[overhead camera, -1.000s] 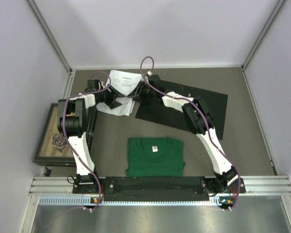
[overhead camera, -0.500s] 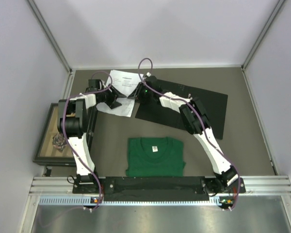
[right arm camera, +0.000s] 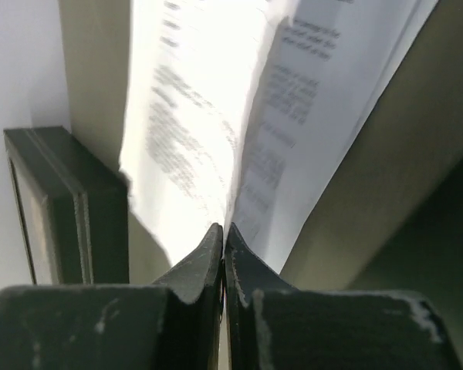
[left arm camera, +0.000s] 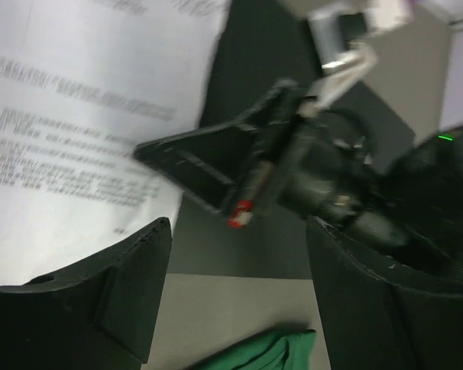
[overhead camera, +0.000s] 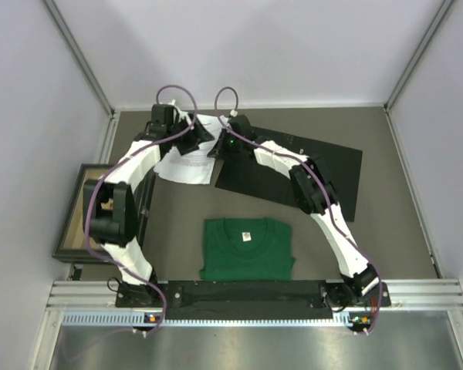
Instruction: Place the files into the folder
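Note:
The files (overhead camera: 184, 163) are white printed sheets lying at the back of the table, left of the folder (overhead camera: 328, 166), which lies open with its black inner faces up. My right gripper (overhead camera: 214, 148) is at the sheets' right edge. In the right wrist view its jaws (right arm camera: 224, 233) are shut on the edge of the files (right arm camera: 208, 116), and the pinched sheet rises between the tips. My left gripper (overhead camera: 196, 140) hovers above the sheets beside it. In the left wrist view it is open (left arm camera: 239, 270) with nothing between its fingers (left arm camera: 131, 285), and it looks across the files (left arm camera: 77, 116) at the right gripper (left arm camera: 239, 166).
A folded green shirt (overhead camera: 247, 248) lies at the near middle of the table. A dark-framed picture box (overhead camera: 81, 216) stands at the left edge, and shows in the right wrist view (right arm camera: 62, 200). The side walls close in at the back.
My left arm swung up and right over the sheets and its jaws opened wider. The right gripper closed on the sheets' right edge.

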`<state>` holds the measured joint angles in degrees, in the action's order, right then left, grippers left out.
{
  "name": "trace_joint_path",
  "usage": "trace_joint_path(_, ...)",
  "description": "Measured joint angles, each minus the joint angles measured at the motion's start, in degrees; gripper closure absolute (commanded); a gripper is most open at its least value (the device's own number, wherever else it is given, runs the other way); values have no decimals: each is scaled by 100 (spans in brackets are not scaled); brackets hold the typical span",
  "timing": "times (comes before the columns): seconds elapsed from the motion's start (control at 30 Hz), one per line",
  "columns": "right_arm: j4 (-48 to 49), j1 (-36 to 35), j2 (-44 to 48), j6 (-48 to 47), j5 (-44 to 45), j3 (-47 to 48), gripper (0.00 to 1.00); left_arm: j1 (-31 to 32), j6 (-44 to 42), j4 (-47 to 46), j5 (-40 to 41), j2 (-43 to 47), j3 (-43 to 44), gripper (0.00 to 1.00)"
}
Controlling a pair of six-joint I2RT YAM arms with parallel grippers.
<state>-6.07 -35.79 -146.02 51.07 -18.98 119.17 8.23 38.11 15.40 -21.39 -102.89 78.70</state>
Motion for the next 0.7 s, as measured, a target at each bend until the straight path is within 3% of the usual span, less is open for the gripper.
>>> trace_joint_path(0.1,-345,39,697,-372,26,-393,100,507,-151,-22,317,568,227,23)
trace_joint_path(0.27,-675,431,2855,-894,-365,-1928,100,1117,-181,-278,546,918,387,23)
trace_joint_path(0.47,-1261,2312,4924,-1773,-732,-4035,100,1550,-42,-365,542,173,614,23)
trace_joint_path(0.6,-2017,3578,5379,-2365,-400,-5335,100,1727,131,-400,332,-542,763,23)
trace_joint_path(0.7,-2715,4013,5587,-2771,227,-6057,100,1864,223,-380,162,-1141,1067,23)
